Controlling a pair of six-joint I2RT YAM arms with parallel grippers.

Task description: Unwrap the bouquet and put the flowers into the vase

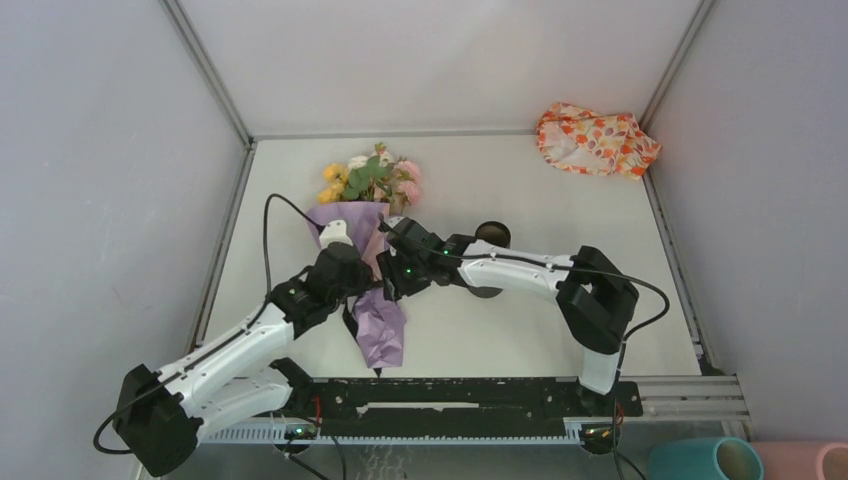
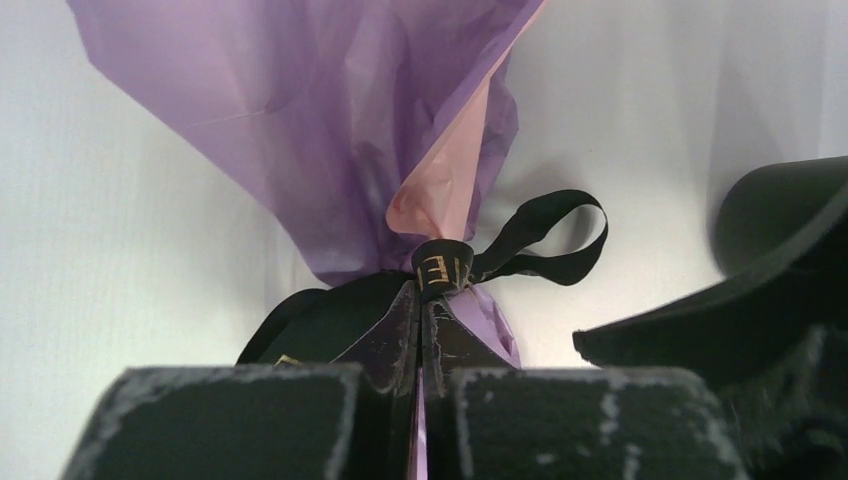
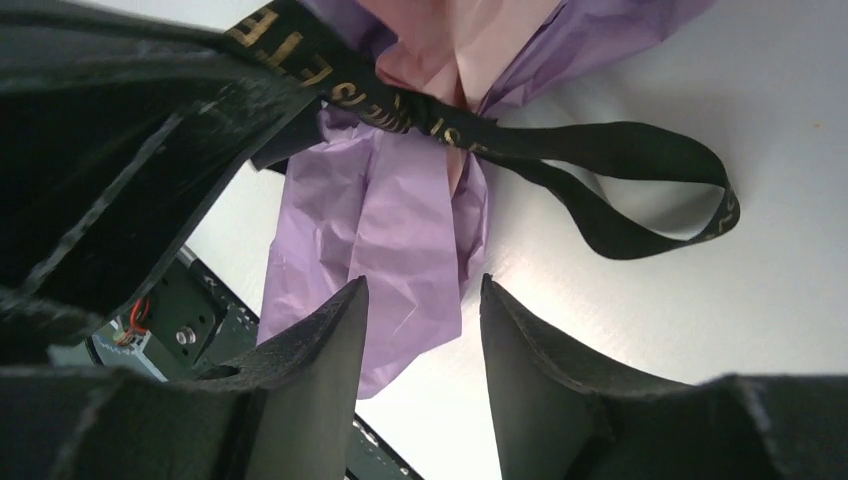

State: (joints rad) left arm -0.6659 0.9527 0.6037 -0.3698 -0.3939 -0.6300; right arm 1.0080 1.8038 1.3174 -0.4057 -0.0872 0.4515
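Observation:
The bouquet (image 1: pixel 350 218) lies on the table, its flowers (image 1: pixel 372 178) pointing away from the arms and its crumpled purple tail (image 1: pixel 382 335) toward them. My left gripper (image 1: pixel 365 283) is shut at the bouquet's neck. In the left wrist view its jaws (image 2: pixel 425 305) pinch the black ribbon. My right gripper (image 1: pixel 388 288) hovers beside it. In the right wrist view it (image 3: pixel 422 292) stands open over the purple tail (image 3: pixel 380 240) with nothing between its fingers, and a ribbon loop (image 3: pixel 620 150) lies on the table. The black vase (image 1: pixel 494 233) stands behind the right arm, partly hidden.
An orange-flowered cloth (image 1: pixel 597 139) lies in the back right corner. A teal cylinder (image 1: pixel 705 460) and a pink cylinder (image 1: pixel 812 462) stand off the table at the near right. The black base rail (image 1: pixel 480 395) runs along the near edge. Walls enclose three sides.

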